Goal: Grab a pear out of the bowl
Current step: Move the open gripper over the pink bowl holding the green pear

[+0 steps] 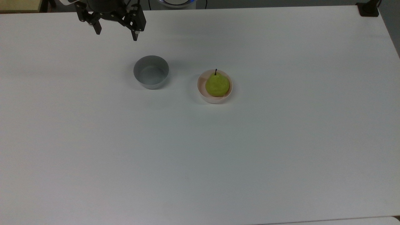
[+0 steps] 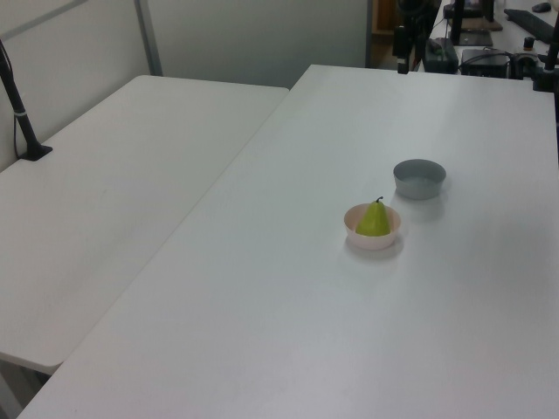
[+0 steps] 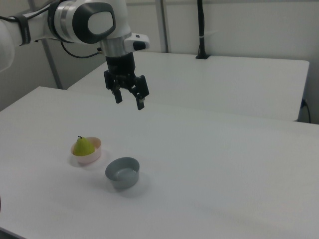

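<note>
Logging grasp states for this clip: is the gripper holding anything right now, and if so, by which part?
Nothing is held. The gripper hangs open above the table, apart from both bowls; the pear sits in the pink bowl.

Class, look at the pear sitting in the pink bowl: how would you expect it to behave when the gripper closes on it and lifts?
The pear looks rounded and tapered, so flat fingers may slip toward its narrow top. It stands stem-up in the pink bowl, filling much of it, so it may tip against the rim if nudged. It seems rigid and probably light.

A robotics lab: bare white tables (image 2: 262,288), pole-mounted camera stands (image 3: 201,30), a white robot arm (image 3: 75,22).
</note>
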Controlling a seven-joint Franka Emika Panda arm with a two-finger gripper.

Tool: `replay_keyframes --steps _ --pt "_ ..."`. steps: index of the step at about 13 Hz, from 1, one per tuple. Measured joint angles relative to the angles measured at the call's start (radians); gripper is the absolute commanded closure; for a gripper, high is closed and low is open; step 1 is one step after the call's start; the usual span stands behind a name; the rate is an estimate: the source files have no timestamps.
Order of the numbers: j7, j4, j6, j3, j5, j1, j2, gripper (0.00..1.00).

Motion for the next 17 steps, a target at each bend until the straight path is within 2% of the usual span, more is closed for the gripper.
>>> replay_keyframes --steps 9,13,15,17 --pt "-0.002 0.000 0.000 0.010 0.001 0.064 0.006 0.00" --pt "-0.001 -0.011 0.000 0.013 0.001 0.212 0.021 0.00" --pt "0.000 -0.026 0.000 0.014 0.001 0.305 0.064 0.00" --pt "0.000 -0.047 0.003 0.015 0.001 0.360 0.125 0.00"
